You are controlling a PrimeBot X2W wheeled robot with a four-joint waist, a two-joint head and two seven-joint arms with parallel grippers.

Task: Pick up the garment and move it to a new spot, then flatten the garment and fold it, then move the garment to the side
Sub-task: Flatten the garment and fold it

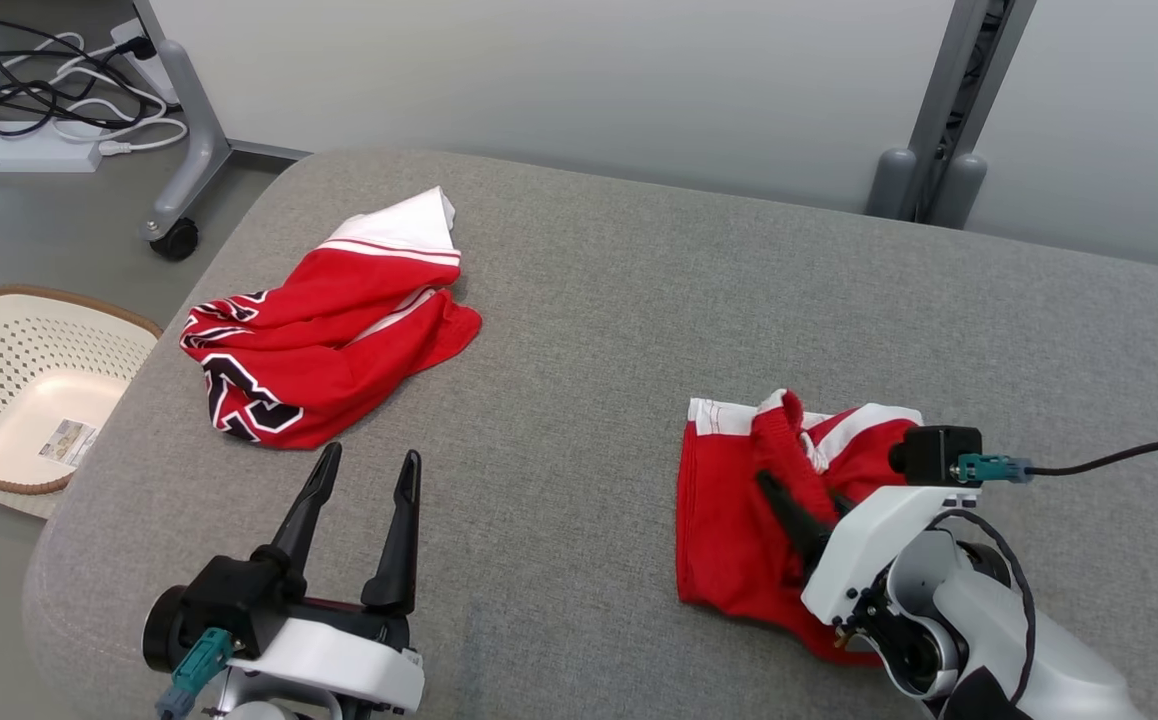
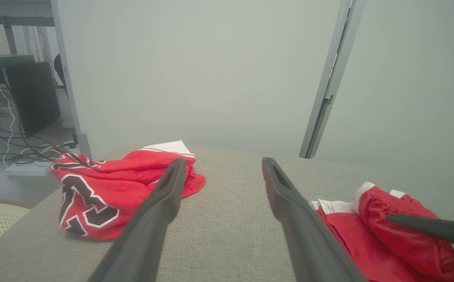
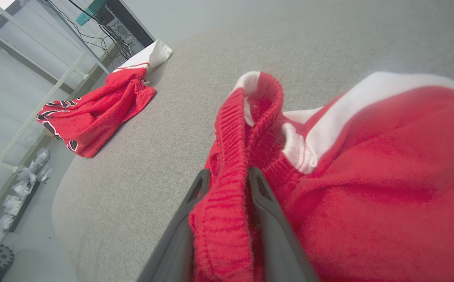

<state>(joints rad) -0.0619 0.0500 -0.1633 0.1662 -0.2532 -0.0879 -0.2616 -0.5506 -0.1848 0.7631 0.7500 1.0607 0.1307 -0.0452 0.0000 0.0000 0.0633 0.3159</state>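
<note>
Right gripper (image 3: 229,174) has its fingers partly apart, with the ribbed waistband of the red shorts (image 1: 729,520) between them and touching both; can't tell if it's clamped. Shorts lie crumpled on the grey table (image 1: 589,350), front right. Left gripper (image 1: 371,455) is wide open and empty, near the red jersey (image 1: 329,340).

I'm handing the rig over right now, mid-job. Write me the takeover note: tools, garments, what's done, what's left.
The left tool is open and holds nothing, hovering over the near left of the grey table.
The right tool is partly open around the ribbed waistband of the red shorts.
The shorts lie bunched on the table's right side. A red jersey is heaped at the far left, with a basket on the floor beside it.
Done: shorts grasped.
Left: flatten, fold, move aside. I can't tell whether they're at the new spot.
</note>
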